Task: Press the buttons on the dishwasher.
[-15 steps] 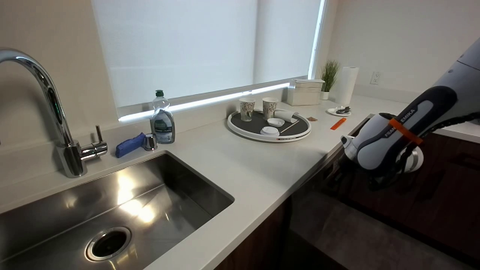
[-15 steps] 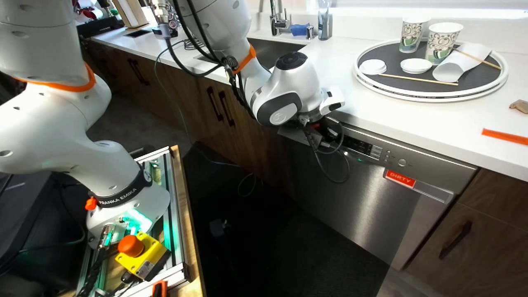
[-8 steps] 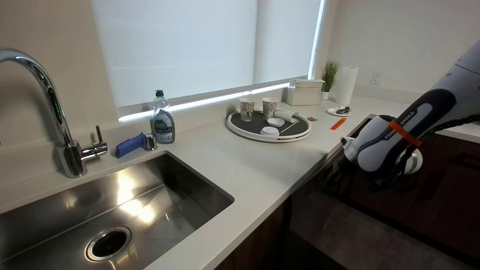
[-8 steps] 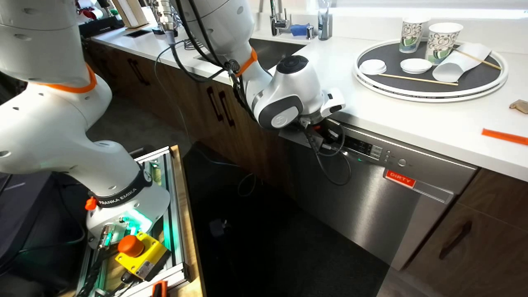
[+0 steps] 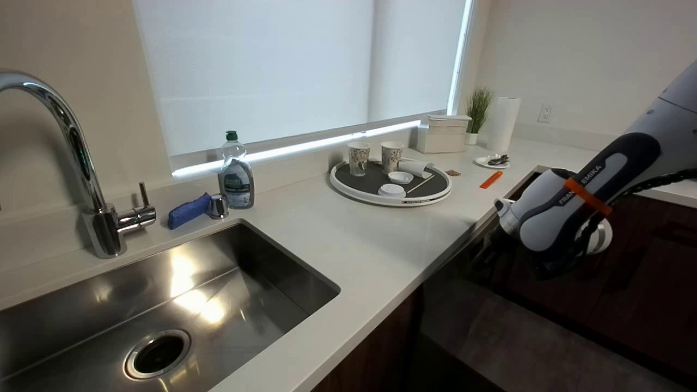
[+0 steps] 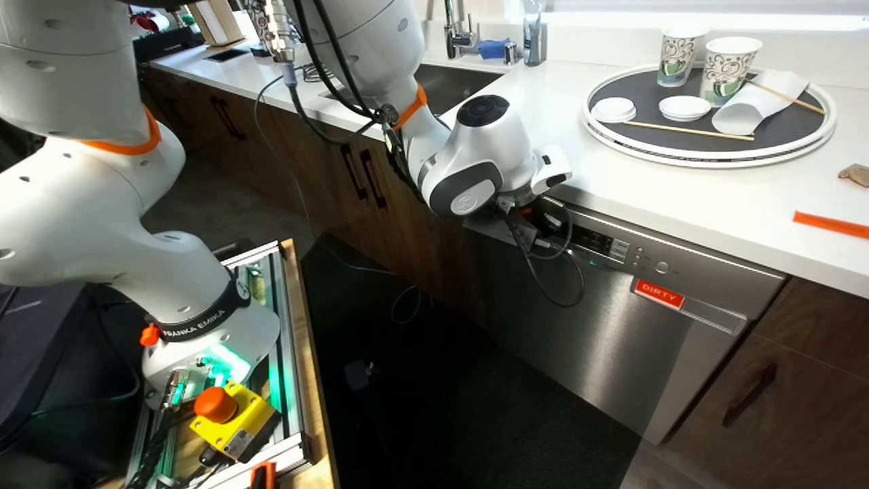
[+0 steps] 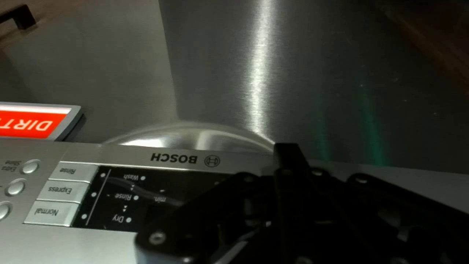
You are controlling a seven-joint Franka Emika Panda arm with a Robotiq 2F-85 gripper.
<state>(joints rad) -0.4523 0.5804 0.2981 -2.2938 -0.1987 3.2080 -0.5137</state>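
Observation:
The dishwasher [image 6: 577, 326] has a brushed steel front in an exterior view; it fills the wrist view [image 7: 220, 66], upside down. Its panel carries silver Rinse, Express and Normal buttons [image 7: 63, 193], which show small in an exterior view [image 6: 619, 250]. Round buttons [image 7: 15, 187] sit beside them, and a black display [image 7: 165, 187] is partly hidden by my gripper. My gripper [image 7: 289, 156] is dark, with its fingertips together and nothing seen between them. It is at the panel's other end, to the right of the display in the wrist view. I cannot tell whether it touches the panel.
The white counter edge [image 6: 679, 221] runs above the panel, close under my hand. A cable loop [image 6: 580, 285] hangs from the gripper before the dishwasher. A red DIRTY sign [image 6: 658, 293] is on the door. A round tray [image 6: 706, 161] with cups stands on the counter.
In an exterior view my hand and its hanging cable have shifted slightly right along the panel, toward the buttons. The dishwasher and the things on the counter have not moved.

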